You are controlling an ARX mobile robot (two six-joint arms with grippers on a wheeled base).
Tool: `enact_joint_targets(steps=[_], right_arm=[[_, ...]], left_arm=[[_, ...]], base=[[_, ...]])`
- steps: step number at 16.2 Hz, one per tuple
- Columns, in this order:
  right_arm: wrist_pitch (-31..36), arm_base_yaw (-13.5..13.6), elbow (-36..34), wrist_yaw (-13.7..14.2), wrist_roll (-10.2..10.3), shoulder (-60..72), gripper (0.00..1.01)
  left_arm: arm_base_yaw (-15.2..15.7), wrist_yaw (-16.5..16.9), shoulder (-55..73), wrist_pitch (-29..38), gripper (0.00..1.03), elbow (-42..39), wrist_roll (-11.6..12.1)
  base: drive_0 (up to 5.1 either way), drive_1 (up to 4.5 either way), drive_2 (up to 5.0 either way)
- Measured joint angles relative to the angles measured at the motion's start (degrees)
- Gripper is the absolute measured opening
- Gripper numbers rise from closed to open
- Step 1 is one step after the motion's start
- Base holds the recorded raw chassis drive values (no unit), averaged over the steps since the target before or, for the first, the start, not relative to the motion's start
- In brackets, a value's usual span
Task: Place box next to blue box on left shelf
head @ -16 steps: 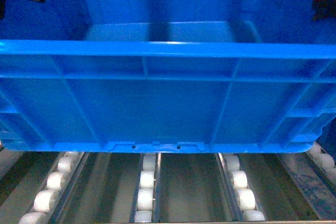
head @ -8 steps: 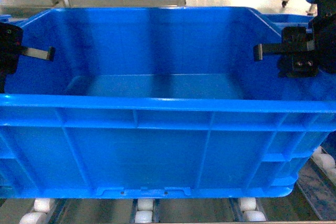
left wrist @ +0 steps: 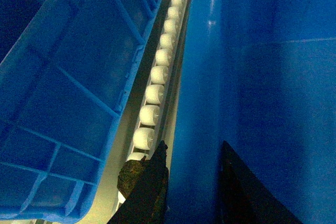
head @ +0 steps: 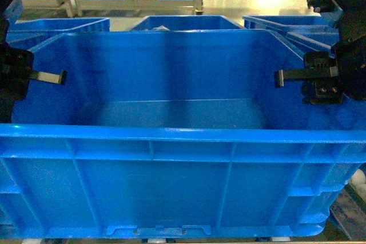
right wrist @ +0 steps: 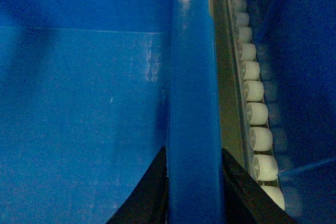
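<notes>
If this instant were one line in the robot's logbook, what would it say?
phase: lowering | left gripper: shut on box rim | right gripper: shut on box rim | under box: middle shelf rollers | neighbour crate: alongside

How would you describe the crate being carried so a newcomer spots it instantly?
It is the big blue box filling the front of the head view, empty inside. Unlike the crates behind, the left gripper and right gripper clamp its side walls.

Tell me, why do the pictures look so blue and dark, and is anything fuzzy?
Head view: the box fills the frame, sharp, with glare on the floor behind. Left wrist view: dim, the left gripper a dark blur, the rollers bright. Right wrist view: shadowed, with a shiny streak on the rim.
</notes>
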Motion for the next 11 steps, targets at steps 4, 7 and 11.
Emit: enact_joint_targets(steps=[4, 7, 11], right_arm=[[14.8, -0.4, -0.5, -4.1, 2.1, -7.3, 0.69], [17.9, -0.7, -0.3, -1.7, 3.4, -10.3, 0.98], [40.7, -4.0, -18.0, 2.1, -5.1, -16.5, 0.59]], left_arm=[[0.7, -5.0, -4.3, 17.4, 0.67, -0.2, -6.4], [1.1, -5.7, -6.6, 22.2, 0.99, -0.6, -6.5], [5.0, 20.5, -12.5, 43.7, 0.62, -17.4, -3.3]], base=[[0.0, 0.0, 0.0], [0.0, 0.0, 0.0], [0.0, 0.0, 0.0]])
